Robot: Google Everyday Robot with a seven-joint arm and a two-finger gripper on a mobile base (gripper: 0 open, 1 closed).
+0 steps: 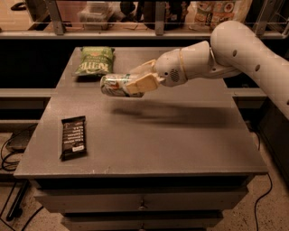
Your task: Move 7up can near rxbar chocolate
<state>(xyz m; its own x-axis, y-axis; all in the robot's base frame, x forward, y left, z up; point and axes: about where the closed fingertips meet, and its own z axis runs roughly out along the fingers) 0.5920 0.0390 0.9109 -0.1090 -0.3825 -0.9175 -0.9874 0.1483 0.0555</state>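
Note:
My gripper is slightly open around the 7up can, a silvery can with green markings, held on its side in the air above the middle of the grey table. The white arm reaches in from the right. The rxbar chocolate, a flat black bar with white lettering, lies near the table's front left corner, well apart from the can, to its lower left.
A green crinkled chip bag lies at the table's back left. A shelf with assorted items runs behind the table. Drawers sit below the table front. Cables lie on the floor at the left.

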